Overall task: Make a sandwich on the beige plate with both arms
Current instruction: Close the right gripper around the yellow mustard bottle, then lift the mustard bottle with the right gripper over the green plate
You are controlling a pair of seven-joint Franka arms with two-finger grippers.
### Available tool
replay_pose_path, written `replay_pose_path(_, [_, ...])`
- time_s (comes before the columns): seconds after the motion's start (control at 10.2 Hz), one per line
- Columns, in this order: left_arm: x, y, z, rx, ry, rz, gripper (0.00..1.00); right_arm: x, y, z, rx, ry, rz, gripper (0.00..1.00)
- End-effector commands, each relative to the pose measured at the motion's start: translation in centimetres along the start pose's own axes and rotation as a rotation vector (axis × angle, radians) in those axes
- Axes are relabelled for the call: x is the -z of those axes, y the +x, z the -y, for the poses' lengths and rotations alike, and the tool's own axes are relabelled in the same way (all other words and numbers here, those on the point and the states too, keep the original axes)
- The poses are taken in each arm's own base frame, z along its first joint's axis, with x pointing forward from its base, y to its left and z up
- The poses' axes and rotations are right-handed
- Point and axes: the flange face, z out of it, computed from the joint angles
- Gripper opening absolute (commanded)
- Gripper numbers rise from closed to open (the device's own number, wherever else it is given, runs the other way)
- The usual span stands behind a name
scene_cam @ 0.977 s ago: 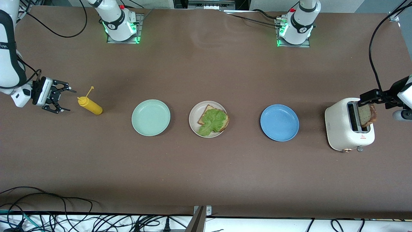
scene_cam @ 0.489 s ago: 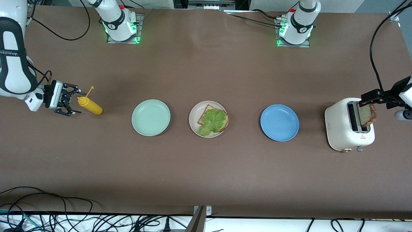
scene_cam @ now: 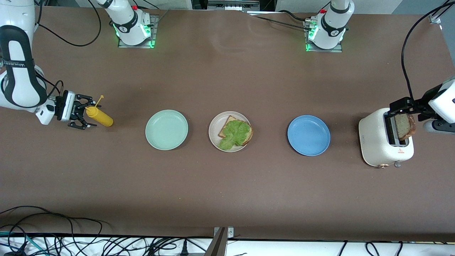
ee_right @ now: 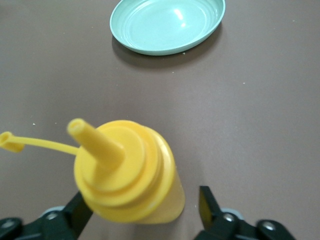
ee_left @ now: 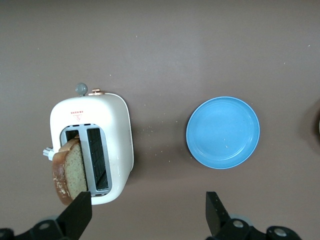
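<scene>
Both grippers sit at the table ends, well apart from the beige plate [scene_cam: 215, 137].
We see the right gripper [scene_cam: 85, 116] with fingers apart around the yellow squeeze bottle [scene_cam: 99, 117], not yet clamped. We see the left gripper [ee_left: 147, 212] spread wide over the toaster [scene_cam: 376, 142], its fingertips well above the bread slice [scene_cam: 405, 127]. On the plate lie bread and lettuce [scene_cam: 235, 133].

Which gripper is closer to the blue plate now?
Left. The left gripper is at the toaster beside the blue plate; the right gripper straddles the mustard bottle.
</scene>
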Motion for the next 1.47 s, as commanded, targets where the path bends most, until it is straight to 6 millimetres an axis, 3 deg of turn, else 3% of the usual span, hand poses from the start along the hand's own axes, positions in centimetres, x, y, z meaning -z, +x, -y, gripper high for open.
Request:
replay_pose_path(0.0, [1.1, -0.2, -0.4, 0.000, -0.013, -0.028, 1.00, -0.6, 0.6, -0.4, 0.025, -0.008, -0.019, 0.40])
replay_pose_path(0.2, [1.4, -0.4, -0.4, 0.000, -0.010, -0.032, 1.00, -0.8, 1.2, -0.7, 0.034, -0.009, -0.019, 0.00])
replay_pose_path(0.39, [1.2, -0.3, -0.5, -0.004, -0.005, -0.028, 1.00, -0.9, 3.2, -1.6, 0.059, -0.012, -0.007, 0.00])
replay_pose_path(0.78, [1.0, -0.3, -0.5, -0.004, -0.001, -0.023, 1.00, -3.1, 13.5, -4.6, 0.124, -0.014, 0.071, 0.00])
replay_pose_path(1.37, [0.9, -0.3, -1.1, -0.017, 0.015, -0.018, 1.00, -6.6, 29.5, -5.2, 0.093, -0.031, 0.337, 0.00])
